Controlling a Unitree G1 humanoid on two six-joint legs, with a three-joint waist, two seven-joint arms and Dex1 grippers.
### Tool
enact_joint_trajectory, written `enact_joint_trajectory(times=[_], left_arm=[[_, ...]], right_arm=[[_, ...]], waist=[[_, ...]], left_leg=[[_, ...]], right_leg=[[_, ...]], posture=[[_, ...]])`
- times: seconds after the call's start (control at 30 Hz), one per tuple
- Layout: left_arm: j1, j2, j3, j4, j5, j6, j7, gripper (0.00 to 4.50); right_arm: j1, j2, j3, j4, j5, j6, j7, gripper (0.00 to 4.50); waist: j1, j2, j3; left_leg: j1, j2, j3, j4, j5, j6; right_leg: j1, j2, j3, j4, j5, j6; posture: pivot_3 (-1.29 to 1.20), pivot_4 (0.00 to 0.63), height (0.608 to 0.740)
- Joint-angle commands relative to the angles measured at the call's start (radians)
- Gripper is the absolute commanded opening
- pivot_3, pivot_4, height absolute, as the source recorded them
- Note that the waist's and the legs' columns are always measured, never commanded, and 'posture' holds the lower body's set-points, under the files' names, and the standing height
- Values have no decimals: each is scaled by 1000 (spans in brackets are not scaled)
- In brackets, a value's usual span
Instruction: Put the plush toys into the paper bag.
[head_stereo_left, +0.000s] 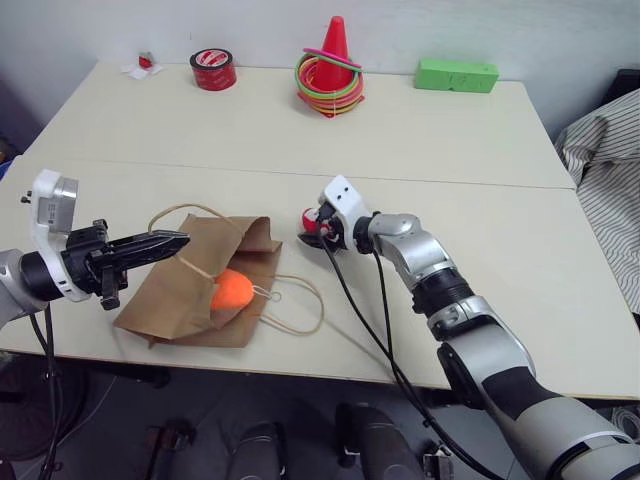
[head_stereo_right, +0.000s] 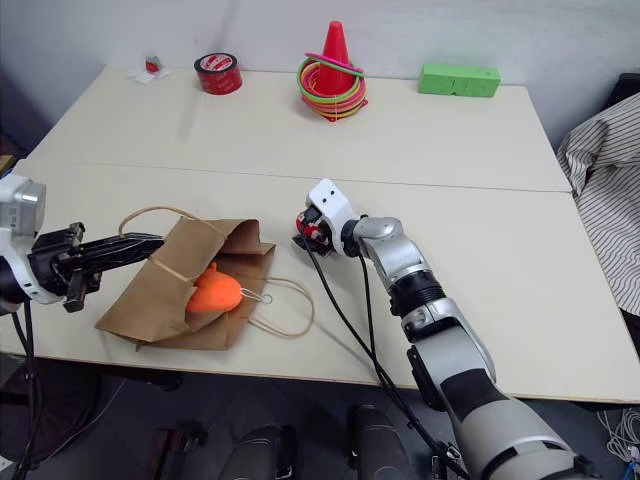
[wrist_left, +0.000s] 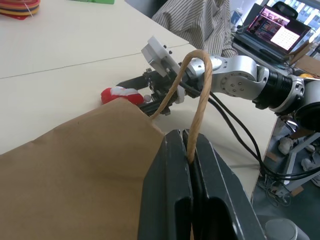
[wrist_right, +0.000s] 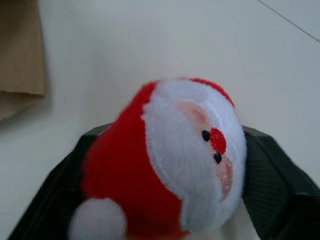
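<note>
Left gripper, lower left of frame, clenched on one bag handle, lifting the bag mouth. Orange fish lies at that mouth, centre-left. Right gripper, mid-frame, has the Santa between its fingers, jaws holding it above the worktop. Bag mouth lies just left of the Santa; right arm nearer.

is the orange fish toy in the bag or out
Partly in: the orange fish toy sits at the paper bag mouth, mostly showing.
</note>
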Motion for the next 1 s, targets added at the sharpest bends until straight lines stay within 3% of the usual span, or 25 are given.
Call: enact_joint_trajectory(times=[0.03,0.17,0.23,0.37,0.5,0.7,1.0], left_arm=[[4,16,46,6,20,-35,-21,0],[0,-1,45,3,18,-37,-23,0],[-5,-7,42,1,9,-31,-23,0],[-34,-13,29,-3,-20,-6,-25,0],[-48,-16,-1,-25,-4,-9,-18,0],[-78,-14,-23,-66,-67,45,-33,0],[-87,-31,-28,-76,-79,49,-20,0]], right_arm=[[-19,5,-9,-1,-5,-68,35,2101],[29,-24,-31,-116,60,-123,180,787],[82,-72,-23,-253,102,-84,290,424],[209,-155,25,-602,221,158,432,375],[237,-92,100,-706,212,248,379,375],[138,128,133,-453,97,137,169,375],[18,282,145,-43,-1,-135,111,375]], waist=[[-4,0,0],[-5,0,0],[1,0,0],[9,-1,0],[-4,-1,0],[-16,-2,0],[-23,-3,-1]], left_leg=[[0,0,0,0,0,0],[0,0,0,0,1,-1],[0,0,0,0,1,-1],[0,0,-1,1,0,0],[2,0,0,2,0,0],[7,0,0,-1,3,-4],[5,0,0,0,3,-5]], right_leg=[[0,0,0,0,0,0],[0,1,0,1,0,0],[0,1,0,2,0,0],[0,0,0,4,0,0],[0,0,1,6,0,0],[-1,1,1,10,-2,-4],[0,0,1,10,-2,-4]], posture=[[0,150,740],[0,150,740],[0,150,740],[0,150,740],[0,150,740],[0,150,740],[0,150,740]])
